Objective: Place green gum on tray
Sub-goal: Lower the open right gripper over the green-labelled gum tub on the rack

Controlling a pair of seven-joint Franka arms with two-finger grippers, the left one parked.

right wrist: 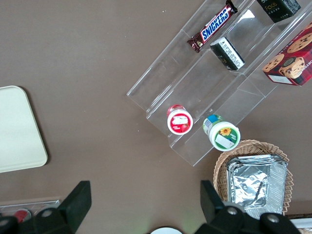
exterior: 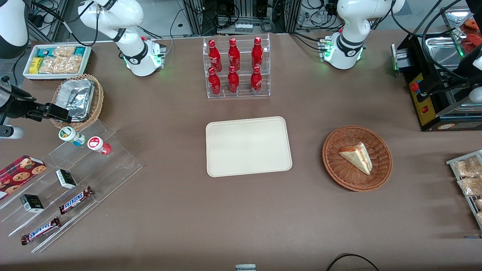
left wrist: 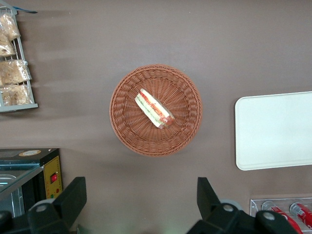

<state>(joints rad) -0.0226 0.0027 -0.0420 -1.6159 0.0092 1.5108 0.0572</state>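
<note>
Two open jaws point(right wrist: 141, 202) above green gum point(right wrist: 224, 135)

1. "SNICKERS" reads on a bar point(exterior: 76, 200) lying on the clear stepped rack point(exterior: 109, 165), well apart from the gripper point(exterior: 56, 111).
2. "SNICKERS" again on a second bar point(exterior: 40, 231), farther still from the gripper (nearest the front camera).
3. The wrist view shows "SNICKERS" on one bar point(right wrist: 213, 26).
4. The red bottles point(exterior: 234, 66) carry white script too small to read.
</note>
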